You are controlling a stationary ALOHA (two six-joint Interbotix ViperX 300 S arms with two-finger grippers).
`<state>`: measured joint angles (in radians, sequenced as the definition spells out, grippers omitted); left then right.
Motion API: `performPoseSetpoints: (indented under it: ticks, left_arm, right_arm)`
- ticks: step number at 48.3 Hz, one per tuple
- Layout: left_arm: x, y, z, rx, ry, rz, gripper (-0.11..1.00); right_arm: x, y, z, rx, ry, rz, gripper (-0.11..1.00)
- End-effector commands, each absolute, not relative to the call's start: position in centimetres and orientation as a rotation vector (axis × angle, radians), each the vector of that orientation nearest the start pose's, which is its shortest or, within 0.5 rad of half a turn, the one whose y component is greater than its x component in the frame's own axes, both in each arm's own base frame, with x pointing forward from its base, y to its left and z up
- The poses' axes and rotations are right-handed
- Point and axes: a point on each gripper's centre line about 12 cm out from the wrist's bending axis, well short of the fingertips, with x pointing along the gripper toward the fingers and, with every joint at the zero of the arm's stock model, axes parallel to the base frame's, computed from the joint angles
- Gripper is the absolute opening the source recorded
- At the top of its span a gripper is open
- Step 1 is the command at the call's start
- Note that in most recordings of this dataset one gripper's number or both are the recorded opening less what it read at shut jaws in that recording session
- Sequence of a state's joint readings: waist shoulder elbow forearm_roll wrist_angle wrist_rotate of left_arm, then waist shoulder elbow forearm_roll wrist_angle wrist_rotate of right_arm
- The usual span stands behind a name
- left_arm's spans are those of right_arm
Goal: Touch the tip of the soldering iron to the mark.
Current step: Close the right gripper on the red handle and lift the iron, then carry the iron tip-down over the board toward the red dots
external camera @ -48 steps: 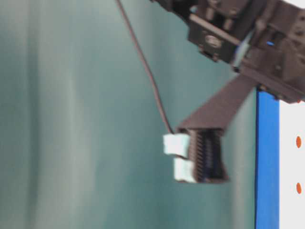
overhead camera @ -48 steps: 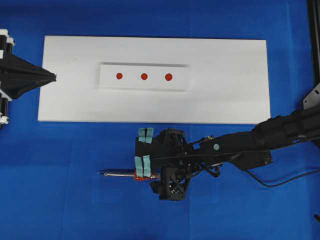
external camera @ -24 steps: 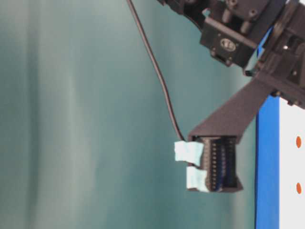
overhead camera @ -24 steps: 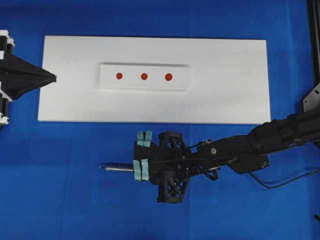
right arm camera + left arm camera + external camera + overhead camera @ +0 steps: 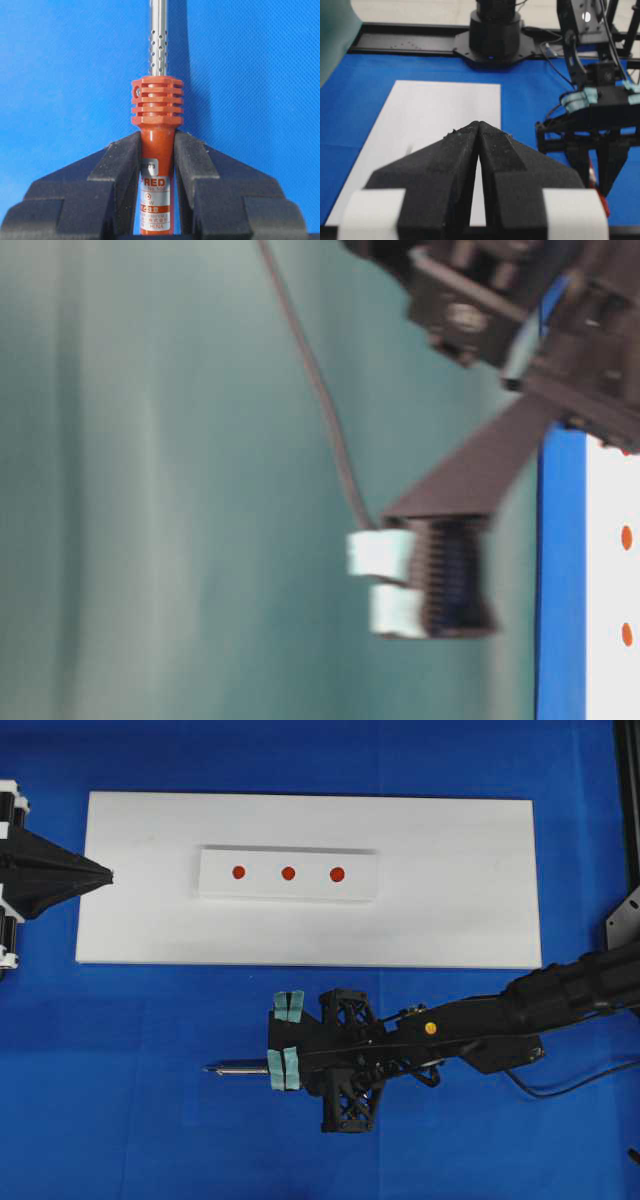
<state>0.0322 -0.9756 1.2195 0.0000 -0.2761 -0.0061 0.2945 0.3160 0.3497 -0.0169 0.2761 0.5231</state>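
The soldering iron (image 5: 238, 1069) is over the blue cloth in front of the white board (image 5: 450, 920), its shaft pointing left. My right gripper (image 5: 281, 1067) is shut on its red-orange handle (image 5: 157, 150). The tip (image 5: 207, 1069) is well short of the three red marks (image 5: 288, 873) on the small white plate (image 5: 355, 890). In the right wrist view the perforated shaft (image 5: 159, 40) runs off the top edge, hiding the tip. My left gripper (image 5: 108, 875) is shut with nothing in it, at the board's left edge.
The iron's black cord (image 5: 560, 1088) trails right under the right arm. The left wrist view shows the right arm's base (image 5: 495, 35) and a black frame rail (image 5: 420, 42) at the far side. Blue cloth (image 5: 120, 1120) surrounds the board.
My right gripper has shut on the iron's handle and shifted slightly toward the near edge with it. The left gripper has not moved.
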Motion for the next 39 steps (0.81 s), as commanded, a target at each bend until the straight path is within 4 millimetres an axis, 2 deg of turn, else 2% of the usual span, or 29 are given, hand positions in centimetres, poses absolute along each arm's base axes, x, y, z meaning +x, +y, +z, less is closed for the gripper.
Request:
performPoseSetpoints:
  ticks: [1,22,26,32,39]
  left_arm:
    - [19.5,0.7,28.1,-0.005,-0.046,0.033,0.0]
    - [19.0,0.7,28.5,-0.005,-0.06,0.035,0.0]
    - [19.0,0.6,28.4,-0.007,-0.057,0.033,0.0]
    - [19.0,0.6,28.4,-0.007,-0.057,0.033,0.0]
    - [19.0,0.7,28.4,-0.007,-0.057,0.035,0.0]
  right_arm:
    - [44.0,12.8,16.4,0.334,0.91,0.037,0.06]
    - [41.7,11.5,26.5,0.236,0.929,-0.001,0.06]
    - [41.4,11.4,27.2,0.221,0.94,-0.009,0.06]
    - [41.5,11.1,27.1,0.204,0.947,-0.014,0.06]
    - [41.4,9.4,27.4,0.167,0.952,-0.042,0.06]
